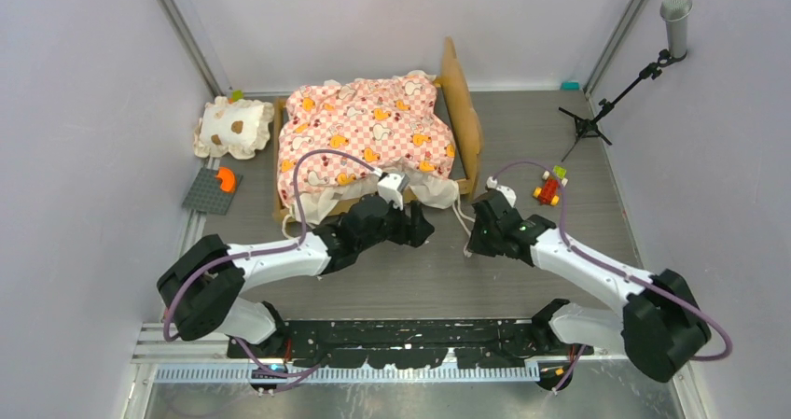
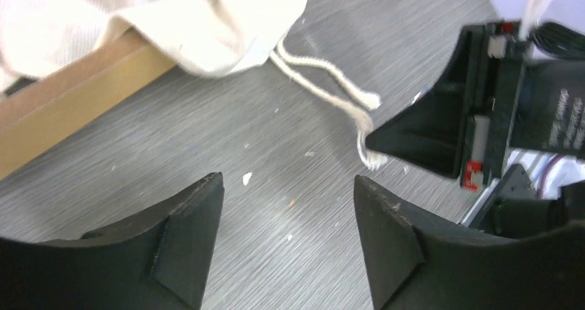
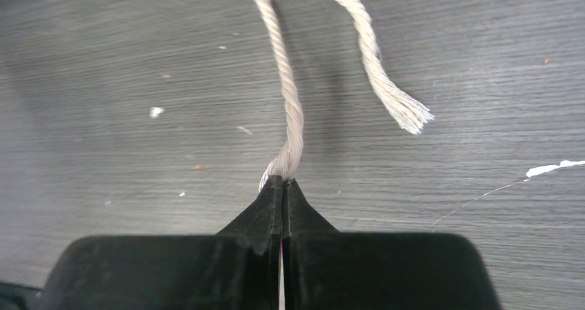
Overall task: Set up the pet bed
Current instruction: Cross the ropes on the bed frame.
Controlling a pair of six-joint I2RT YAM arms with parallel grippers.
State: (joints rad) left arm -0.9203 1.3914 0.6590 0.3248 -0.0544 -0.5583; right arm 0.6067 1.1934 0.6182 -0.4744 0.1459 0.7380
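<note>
A tie cord (image 3: 288, 96) is pinched by the pressed-together right fingers (image 3: 265, 217), near the pet bed (image 1: 373, 125) at the counter's (image 1: 420, 274) far middle. The left fingers (image 2: 183, 248) are held spread, empty. Tying seems underway; the loose cord (image 3: 376, 68) must be grasped next.

Pet bed (image 1: 373, 139): light-wood frame (image 2: 76, 110), wavy-topped headboard (image 1: 462, 111) upright at its right end. Mattress (image 1: 368, 125): pink checkered, orange animals, cream ruffle; rumpled, lying across the frame, ruffle spilling over the near rail. Two cream cords (image 1: 460, 218) trail from the near right corner onto the table (image 1: 420, 279); one cord (image 3: 286, 96) is pinched in the right gripper (image 3: 283, 182).
</note>
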